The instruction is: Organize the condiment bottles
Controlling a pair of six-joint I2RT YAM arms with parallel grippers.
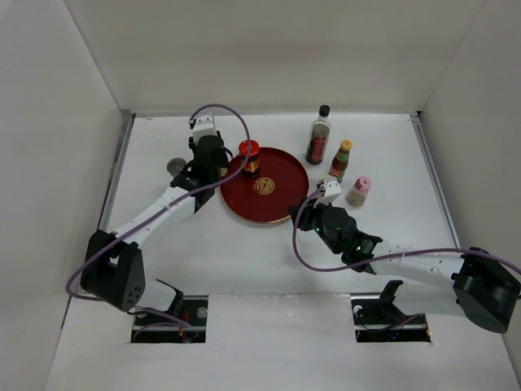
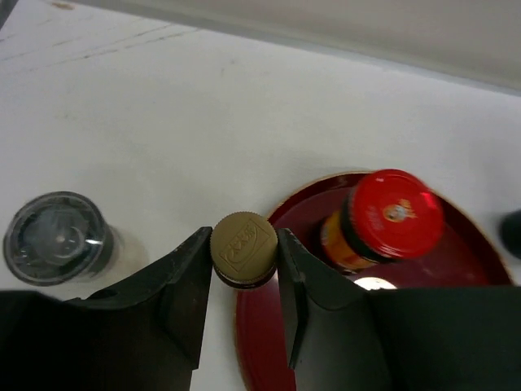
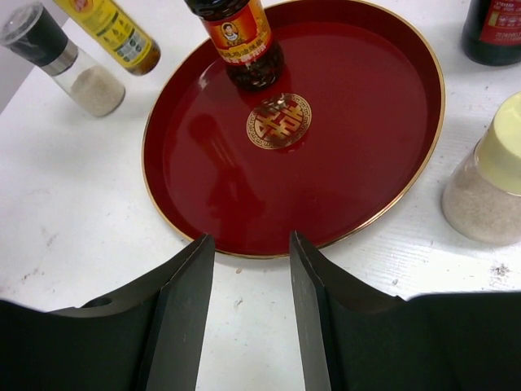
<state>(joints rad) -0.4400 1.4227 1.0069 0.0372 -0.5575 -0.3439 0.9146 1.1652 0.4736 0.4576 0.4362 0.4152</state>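
Observation:
My left gripper (image 2: 244, 254) is shut on the gold cap of the slim yellow bottle (image 2: 242, 249), at the left rim of the dark red tray (image 1: 281, 204). The bottle leans in the right wrist view (image 3: 110, 28). The red-lidded jar (image 1: 249, 155) stands on the tray's far left part. The grey-lidded shaker (image 1: 174, 167) stands left of the tray. My right gripper (image 3: 251, 252) is open and empty at the tray's near right rim. The cream-capped shaker (image 3: 488, 179) stands to its right. The black-capped bottle (image 1: 319, 134), orange-capped sauce (image 1: 340, 159) and pink-capped shaker (image 1: 359, 191) stand right of the tray.
White walls (image 1: 269, 49) close the table at the back and on both sides. The tray has a gold emblem (image 3: 279, 120) at its middle. Purple cables loop from both arms over the table.

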